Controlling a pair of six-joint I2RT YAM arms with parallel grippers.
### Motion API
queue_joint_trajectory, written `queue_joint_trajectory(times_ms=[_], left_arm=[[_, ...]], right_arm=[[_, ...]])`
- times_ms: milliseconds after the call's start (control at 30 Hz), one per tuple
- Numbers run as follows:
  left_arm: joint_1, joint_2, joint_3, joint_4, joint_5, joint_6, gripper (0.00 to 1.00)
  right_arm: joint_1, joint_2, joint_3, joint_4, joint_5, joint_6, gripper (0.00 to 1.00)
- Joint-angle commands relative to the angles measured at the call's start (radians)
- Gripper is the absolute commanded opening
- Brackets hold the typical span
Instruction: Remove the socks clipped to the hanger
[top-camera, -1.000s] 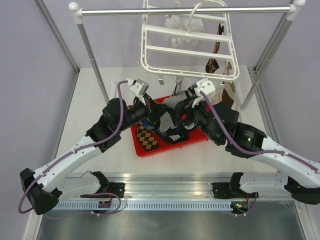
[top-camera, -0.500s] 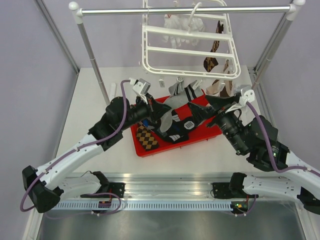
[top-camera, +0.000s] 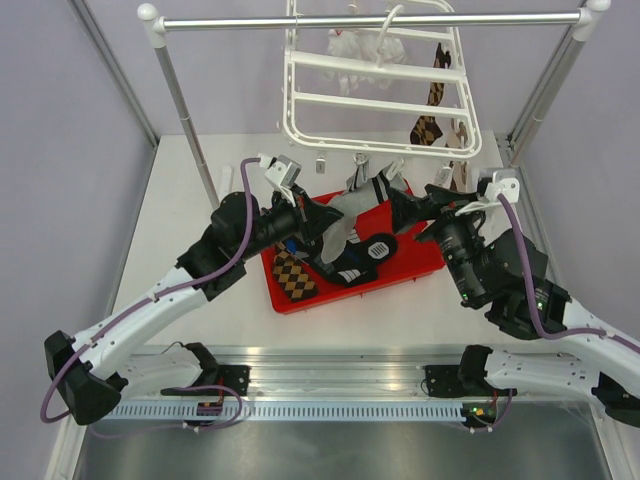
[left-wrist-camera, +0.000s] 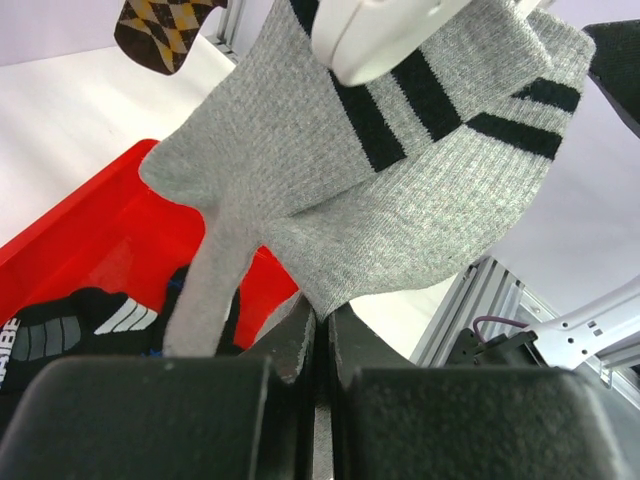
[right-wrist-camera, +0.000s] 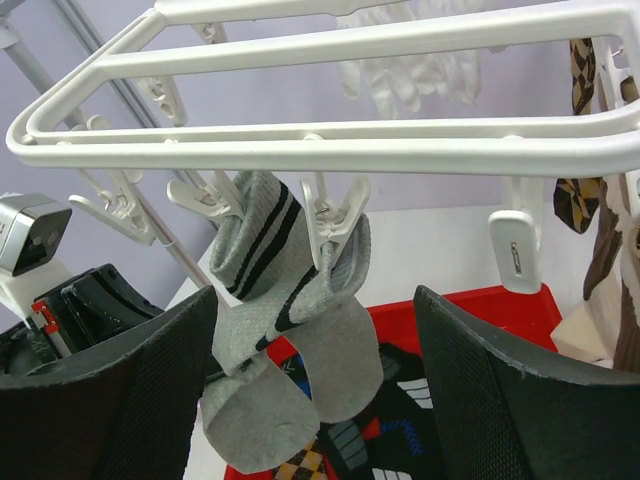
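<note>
Tabletop, white and matt (top-camera: 175, 190), lies between lilac walls, and a silver metal rail stand (top-camera: 370, 19) spans the back. From its rail hangs the white plastic rectangular drying hanger (top-camera: 375, 100), with smooth crossbars and small pegs dangling under the rim. A red plastic tray (top-camera: 410, 262) rests on the table below. It holds a brown-mustard argyle sock (top-camera: 292, 275) and a black sock with white and blue marks (top-camera: 365, 252).

Above the tray, a grey ribbed sock with black stripes (right-wrist-camera: 290, 330) is clipped to the hanger's near bar by a white peg (right-wrist-camera: 325, 225), folded and drooping. The left gripper (left-wrist-camera: 318, 335) is clenched on this sock's lower edge. The right gripper (right-wrist-camera: 315, 300) is spread wide, its black textured fingers (right-wrist-camera: 480, 400) either side of the sock in the wrist view. More argyle socks (top-camera: 427, 130) and a white glove-like cloth (top-camera: 360, 45) hang further back on the hanger.
</note>
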Motion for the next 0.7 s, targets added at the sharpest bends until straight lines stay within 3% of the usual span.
queue_joint_trajectory(times_ms=[0, 267, 467, 667], left_arm=[[0.002, 0.0, 0.044, 0.026, 0.019, -0.027, 0.02], [0.004, -0.012, 0.047, 0.026, 0.028, -0.03, 0.02], [0.004, -0.016, 0.051, 0.021, 0.036, -0.03, 0.02], [0.004, -0.017, 0.055, 0.015, 0.036, -0.025, 0.02]], right_arm=[[0.002, 0.005, 0.027, 0.067, -0.022, -0.049, 0.83], [-0.07, 0.086, 0.068, 0.095, -0.12, -0.091, 0.83], [-0.266, 0.104, 0.068, 0.08, -0.381, -0.011, 0.82], [-0.331, 0.106, 0.051, 0.097, -0.517, -0.028, 0.81]])
